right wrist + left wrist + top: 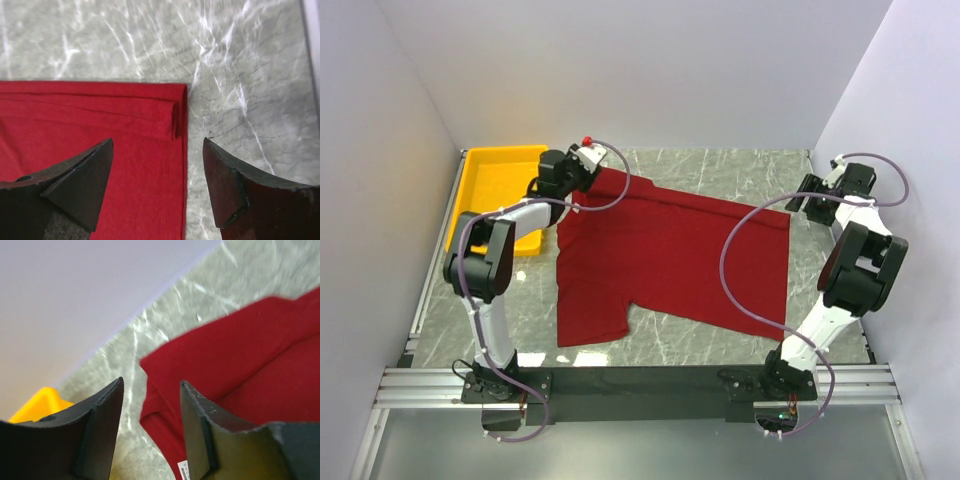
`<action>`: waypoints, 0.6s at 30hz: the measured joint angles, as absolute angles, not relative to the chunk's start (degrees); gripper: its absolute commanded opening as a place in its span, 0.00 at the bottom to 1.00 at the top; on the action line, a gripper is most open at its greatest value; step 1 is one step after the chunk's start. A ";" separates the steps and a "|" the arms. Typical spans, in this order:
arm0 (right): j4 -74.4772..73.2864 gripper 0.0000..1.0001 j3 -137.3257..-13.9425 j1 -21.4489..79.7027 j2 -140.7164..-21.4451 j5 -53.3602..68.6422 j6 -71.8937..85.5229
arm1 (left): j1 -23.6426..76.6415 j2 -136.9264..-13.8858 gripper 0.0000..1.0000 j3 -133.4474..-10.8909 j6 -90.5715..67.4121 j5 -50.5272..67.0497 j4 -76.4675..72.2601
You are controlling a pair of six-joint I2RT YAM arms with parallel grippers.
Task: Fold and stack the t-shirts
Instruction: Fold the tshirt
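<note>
A plain dark red t-shirt (670, 255) lies spread flat on the marble table, one short sleeve pointing toward the near edge. My left gripper (592, 172) hovers over its far left corner, open, with nothing between the fingers. In the left wrist view the left gripper (151, 390) frames the t-shirt's edge (225, 355) and a small white label (183, 470). My right gripper (803, 197) is over the far right corner. In the right wrist view the right gripper (157, 145) is wide open above the t-shirt's corner (150, 115), whose hem is turned over slightly.
A yellow plastic tray (498, 185) stands at the far left, beside the left arm's wrist, and shows as a yellow corner (40, 402) in the left wrist view. White walls close in the table on the left, right and back. Bare marble (240, 75) lies right of the shirt.
</note>
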State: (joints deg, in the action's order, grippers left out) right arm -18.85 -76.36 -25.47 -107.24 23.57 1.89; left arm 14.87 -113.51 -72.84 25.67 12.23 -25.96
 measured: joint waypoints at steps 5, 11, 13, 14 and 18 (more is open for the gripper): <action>-18.90 0.78 -76.36 -25.67 -104.47 26.22 -0.47 | 14.87 -107.87 0.59 -70.67 23.14 12.38 -28.08; -20.84 0.77 -76.36 -25.65 -104.36 33.61 -3.62 | 14.68 -107.92 0.66 -75.92 14.22 11.55 -22.87; -21.52 0.77 -76.36 -25.65 -104.38 35.64 -4.21 | 14.31 -110.80 0.69 -82.21 8.38 11.20 -18.24; -21.82 0.77 -76.36 -25.65 -104.38 36.38 -4.36 | 13.96 -113.19 0.71 -87.07 4.71 11.33 -15.27; -22.31 0.77 -76.36 -25.63 -104.36 38.50 -4.43 | 10.98 -124.73 0.77 -105.89 -9.52 14.17 -6.33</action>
